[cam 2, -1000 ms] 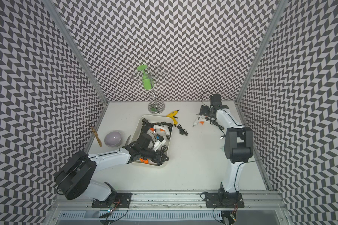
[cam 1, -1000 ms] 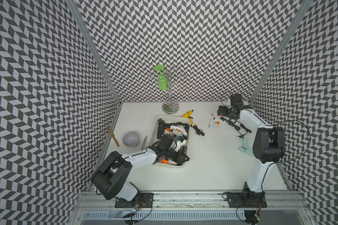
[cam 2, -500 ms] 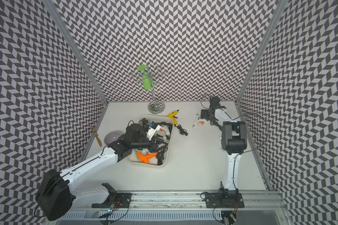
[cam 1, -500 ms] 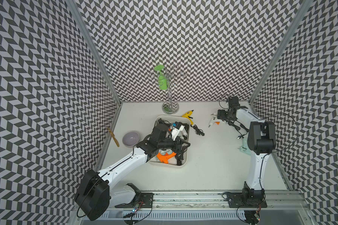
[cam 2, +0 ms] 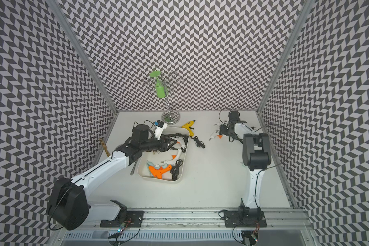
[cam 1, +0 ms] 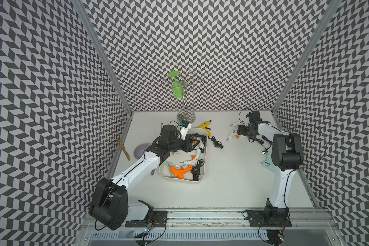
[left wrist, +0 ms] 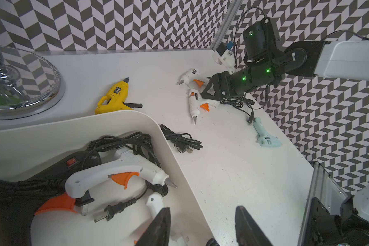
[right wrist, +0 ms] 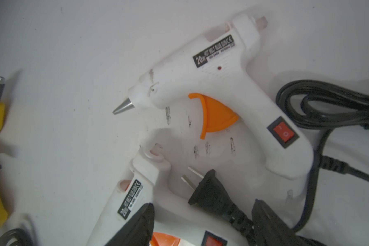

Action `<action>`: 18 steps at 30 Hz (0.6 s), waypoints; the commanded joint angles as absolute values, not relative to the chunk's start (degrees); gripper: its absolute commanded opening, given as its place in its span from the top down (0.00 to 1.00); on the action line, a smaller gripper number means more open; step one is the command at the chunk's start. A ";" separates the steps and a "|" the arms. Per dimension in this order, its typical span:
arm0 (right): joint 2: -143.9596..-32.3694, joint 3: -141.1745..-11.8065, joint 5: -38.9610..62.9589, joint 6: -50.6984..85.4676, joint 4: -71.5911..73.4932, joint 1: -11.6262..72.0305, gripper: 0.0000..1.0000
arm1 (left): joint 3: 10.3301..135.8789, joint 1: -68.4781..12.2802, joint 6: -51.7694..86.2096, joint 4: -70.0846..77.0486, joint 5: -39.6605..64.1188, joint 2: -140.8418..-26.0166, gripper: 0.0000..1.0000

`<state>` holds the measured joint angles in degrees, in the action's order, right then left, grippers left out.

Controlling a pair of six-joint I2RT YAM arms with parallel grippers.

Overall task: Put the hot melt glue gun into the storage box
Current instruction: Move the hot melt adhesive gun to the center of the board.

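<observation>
Cream storage box (left wrist: pixel 51 136), one, two white glue guns (left wrist: pixel 193 100) (left wrist: pixel 189 76) (outside)

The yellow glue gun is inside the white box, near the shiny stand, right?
No. The yellow glue gun lies on the table outside the storage box, near the shiny stand, as the left wrist view shows.

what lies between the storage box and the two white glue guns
A coiled black cord beside the storage box; otherwise bare table up to the white glue guns. Shows in the left wrist view.
</observation>
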<state>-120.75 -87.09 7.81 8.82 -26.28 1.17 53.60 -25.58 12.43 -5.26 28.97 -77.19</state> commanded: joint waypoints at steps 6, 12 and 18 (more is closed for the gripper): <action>-110.20 -76.05 17.03 15.26 -27.56 3.85 0.28 | 54.08 -22.78 9.89 -4.44 28.82 -75.96 0.47; -102.20 -75.69 10.89 9.05 -27.97 3.95 0.15 | 53.79 -21.59 10.21 -5.40 27.58 -74.67 0.46; -101.07 -75.09 3.36 1.58 -30.79 3.87 0.13 | 52.78 -18.86 15.16 -8.36 25.81 -74.35 0.46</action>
<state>-102.06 -76.05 7.57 5.74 -29.15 3.99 53.54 -20.43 12.64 -5.91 27.24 -75.31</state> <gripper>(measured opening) 0.875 0.539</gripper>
